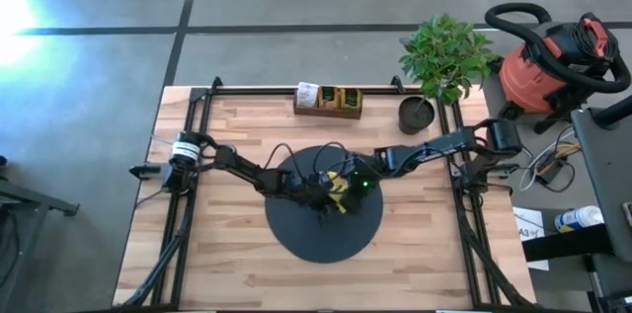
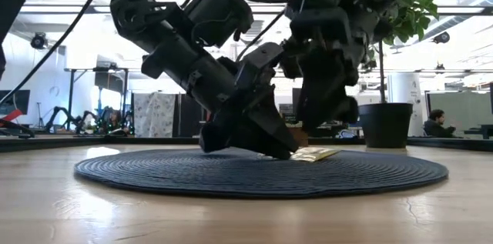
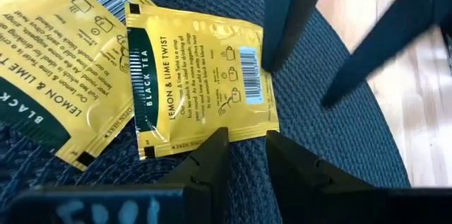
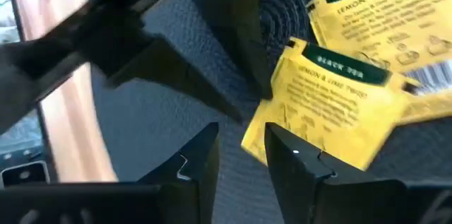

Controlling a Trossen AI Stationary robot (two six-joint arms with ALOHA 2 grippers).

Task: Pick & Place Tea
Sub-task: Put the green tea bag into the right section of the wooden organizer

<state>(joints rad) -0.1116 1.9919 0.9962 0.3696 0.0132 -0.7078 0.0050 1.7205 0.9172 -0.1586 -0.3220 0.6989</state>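
Two yellow tea packets lie overlapping on the black disc (image 1: pixel 296 234). The upper packet (image 3: pixel 198 75) lies partly on the other (image 3: pixel 49 54). My left gripper (image 3: pixel 247 146) is open, tilted down, with its fingertips at the upper packet's near edge. My right gripper (image 4: pixel 240 146) is open too and comes from the opposite side. One of its fingers (image 4: pixel 296 157) stands over a corner of the same packet (image 4: pixel 332 111). In the low view the packet (image 2: pixel 312 153) lies on the disc between both grippers. My left gripper has one fingertip (image 3: pixel 215 143) right at the upper packet's edge (image 3: pixel 191 143), slanting down from the table's left. I cannot tell whether it touches. My right gripper has one finger over the packet's corner (image 4: pixel 258 139), slanting down from the right. I cannot tell whether it touches.
A brown wooden tray (image 1: pixel 328 101) with packets stands at the table's far edge, and a potted plant (image 1: pixel 434 66) at the far right corner. The two grippers' fingers stand close together over the disc's middle. Bare wood surrounds the disc.
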